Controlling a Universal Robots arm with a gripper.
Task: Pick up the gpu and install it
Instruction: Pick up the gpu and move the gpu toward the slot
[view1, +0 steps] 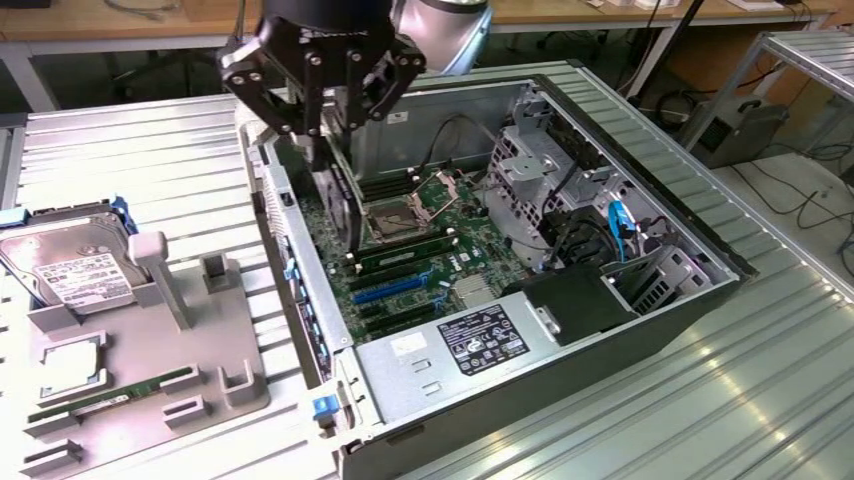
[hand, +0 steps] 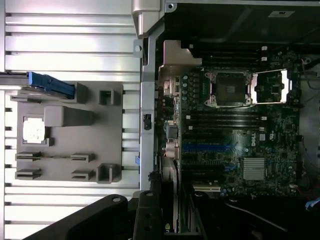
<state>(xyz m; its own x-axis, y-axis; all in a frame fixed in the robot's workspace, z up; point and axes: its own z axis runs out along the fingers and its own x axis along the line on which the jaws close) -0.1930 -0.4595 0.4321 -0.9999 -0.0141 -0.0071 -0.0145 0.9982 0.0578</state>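
Ribbed metal bench (view1: 134, 140) is carrying the open computer case (view1: 574, 385); the gripper (view1: 327, 132) is clasping the gpu (view1: 340, 205) upright over the motherboard (view1: 454, 238), not yet seated.

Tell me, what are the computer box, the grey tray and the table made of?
The computer box looks like sheet metal: bare silvery walls inside, dark painted outside. The grey tray is probably plastic, matte and moulded in one piece with pegs. The table seems to be ribbed metal, with a dull shine along its ridges.
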